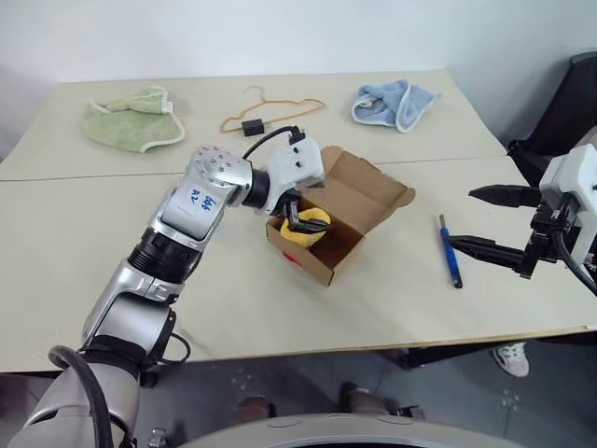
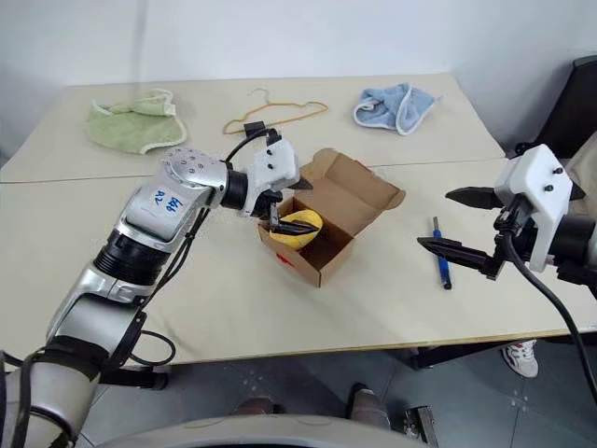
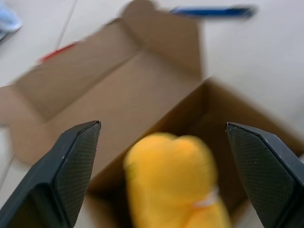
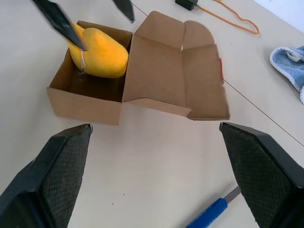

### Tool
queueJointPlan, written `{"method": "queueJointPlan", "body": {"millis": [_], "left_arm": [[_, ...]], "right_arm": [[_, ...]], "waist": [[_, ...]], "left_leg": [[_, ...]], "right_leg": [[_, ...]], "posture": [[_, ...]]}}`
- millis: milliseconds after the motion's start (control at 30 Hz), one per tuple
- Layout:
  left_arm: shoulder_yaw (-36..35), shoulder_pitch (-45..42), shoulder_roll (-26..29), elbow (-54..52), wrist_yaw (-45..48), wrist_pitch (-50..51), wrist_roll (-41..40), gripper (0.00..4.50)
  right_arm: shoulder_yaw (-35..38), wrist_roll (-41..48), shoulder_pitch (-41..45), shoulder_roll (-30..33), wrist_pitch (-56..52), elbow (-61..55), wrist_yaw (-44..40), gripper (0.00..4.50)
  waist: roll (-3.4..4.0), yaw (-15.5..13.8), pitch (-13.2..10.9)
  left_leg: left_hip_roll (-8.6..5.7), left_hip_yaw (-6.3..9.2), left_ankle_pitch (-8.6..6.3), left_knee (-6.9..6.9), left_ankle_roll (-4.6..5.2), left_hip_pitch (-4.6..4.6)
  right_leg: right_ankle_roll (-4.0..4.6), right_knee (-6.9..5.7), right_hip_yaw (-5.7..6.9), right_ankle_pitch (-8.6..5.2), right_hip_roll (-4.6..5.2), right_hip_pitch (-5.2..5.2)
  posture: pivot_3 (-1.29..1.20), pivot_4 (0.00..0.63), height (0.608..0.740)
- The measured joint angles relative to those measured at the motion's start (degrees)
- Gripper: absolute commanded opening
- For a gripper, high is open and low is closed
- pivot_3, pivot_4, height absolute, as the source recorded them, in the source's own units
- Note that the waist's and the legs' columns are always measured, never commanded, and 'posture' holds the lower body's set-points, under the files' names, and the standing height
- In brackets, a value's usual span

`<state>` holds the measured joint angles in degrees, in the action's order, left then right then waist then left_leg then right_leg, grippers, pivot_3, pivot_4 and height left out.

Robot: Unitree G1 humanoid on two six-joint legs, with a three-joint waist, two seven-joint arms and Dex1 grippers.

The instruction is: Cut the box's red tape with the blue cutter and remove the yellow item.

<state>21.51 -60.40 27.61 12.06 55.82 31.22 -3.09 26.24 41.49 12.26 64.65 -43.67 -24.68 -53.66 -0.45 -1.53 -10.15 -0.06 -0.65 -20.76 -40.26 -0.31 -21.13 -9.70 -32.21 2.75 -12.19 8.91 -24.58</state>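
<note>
The brown box (image 1: 359, 191) stands open mid-table, its lid flap folded back. A scrap of red tape (image 1: 295, 260) shows on its front wall. The yellow item (image 4: 102, 54) lies inside, at the box's left end. My left gripper (image 3: 164, 126) hangs over that end, open, with one finger on each side of the yellow item and a gap to both. The blue cutter (image 1: 451, 252) lies flat on the table to the right of the box. My right gripper (image 1: 460, 217) hovers open just right of the cutter, holding nothing.
A green cloth (image 1: 135, 117), an orange wire hanger (image 1: 275, 107) with a black clip and a blue cloth (image 1: 392, 103) lie along the table's far side. A dark chair (image 1: 569, 103) stands off the right edge. A shoe (image 1: 511, 357) shows on the floor below.
</note>
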Motion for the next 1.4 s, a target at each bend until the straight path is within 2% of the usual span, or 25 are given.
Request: {"method": "queueJointPlan", "body": {"millis": [267,300,367,667,800,1000,1167,1267,1400], "left_arm": [[6.4,0.0,3.3,-2.8,2.2,0.0,8.3,4.45],[7.1,0.1,3.9,-3.3,3.1,0.2,9.2,4.17],[7.5,0.1,4.1,-4.2,3.7,0.4,10.1,3.91],[9.8,0.1,4.2,-5.7,6.0,0.3,13.5,1.18],[8.3,0.1,4.2,-5.9,6.1,-4.3,12.8,0.01],[1.0,0.0,3.7,-8.9,11.3,-4.9,4.6,0.01],[-4.7,-0.8,1.3,-6.7,11.1,-3.5,-0.9,0.01],[-12.4,-6.9,-2.9,-0.4,4.6,3.9,-5.3,0.01],[-16.4,-12.0,-1.7,6.6,-5.7,8.0,-3.1,0.01]], "right_arm": [[0.0,0.0,-1.9,-1.4,0.1,-0.9,1.1,4.50],[0.0,0.0,-2.1,-1.7,0.1,-1.0,1.2,4.50],[0.1,0.0,-2.3,-1.7,0.1,-1.1,1.4,4.50],[0.1,-0.1,-2.7,-1.8,0.1,-1.9,2.2,4.50],[1.0,-0.1,-3.5,-1.8,0.1,-2.0,2.2,4.50],[1.1,-0.1,-3.6,-1.8,0.1,-2.2,2.1,4.50],[1.2,-0.1,-3.6,-1.8,0.1,-2.2,2.0,4.50],[1.3,0.1,-3.5,-1.8,0.1,-2.4,1.9,4.50],[1.3,1.3,-2.3,-2.2,0.0,-2.6,1.8,4.50]], "waist": [[0.00,0.0,0.0],[0.00,0.0,0.0],[0.00,0.0,0.0],[0.00,0.0,0.0],[-0.01,-0.1,0.0],[-0.01,0.0,0.0],[-0.01,-0.1,0.0],[-0.08,-0.1,0.0],[0.01,0.4,0.0]], "left_leg": [[0.00,-0.01,0.00,0.00,0.01,-0.02],[0.00,-0.01,0.00,-0.01,0.01,-0.02],[0.00,0.00,-0.01,-0.01,0.01,-0.02],[0.00,0.00,-0.01,-0.01,0.01,-0.01],[0.00,0.00,-0.01,-0.01,0.01,-0.04],[0.01,0.00,-0.01,-0.01,0.02,-0.01],[0.00,0.01,-0.01,-0.03,0.02,-0.02],[0.00,0.03,-0.01,-0.10,0.03,-0.07],[0.00,-0.01,-0.02,-0.02,0.03,0.09]], "right_leg": [[0.00,0.02,0.00,0.00,0.00,0.00],[0.00,0.02,0.00,0.00,0.00,0.00],[0.00,0.01,0.00,0.00,0.00,0.00],[0.00,0.00,0.00,0.00,0.00,0.00],[0.00,0.00,0.00,0.00,0.00,-0.01],[0.00,0.00,0.00,0.00,0.00,0.00],[0.00,-0.02,0.00,0.00,0.00,0.01],[-0.01,-0.02,0.02,0.01,0.00,0.01],[-0.01,-0.03,-0.02,0.00,0.00,0.03]], "posture": [[0.00,0.150,0.740],[0.00,0.150,0.740],[0.00,0.150,0.740],[0.00,0.150,0.740],[0.00,0.150,0.740],[0.00,0.150,0.740],[0.00,0.150,0.740],[0.00,0.150,0.740],[0.00,0.150,0.740]]}}
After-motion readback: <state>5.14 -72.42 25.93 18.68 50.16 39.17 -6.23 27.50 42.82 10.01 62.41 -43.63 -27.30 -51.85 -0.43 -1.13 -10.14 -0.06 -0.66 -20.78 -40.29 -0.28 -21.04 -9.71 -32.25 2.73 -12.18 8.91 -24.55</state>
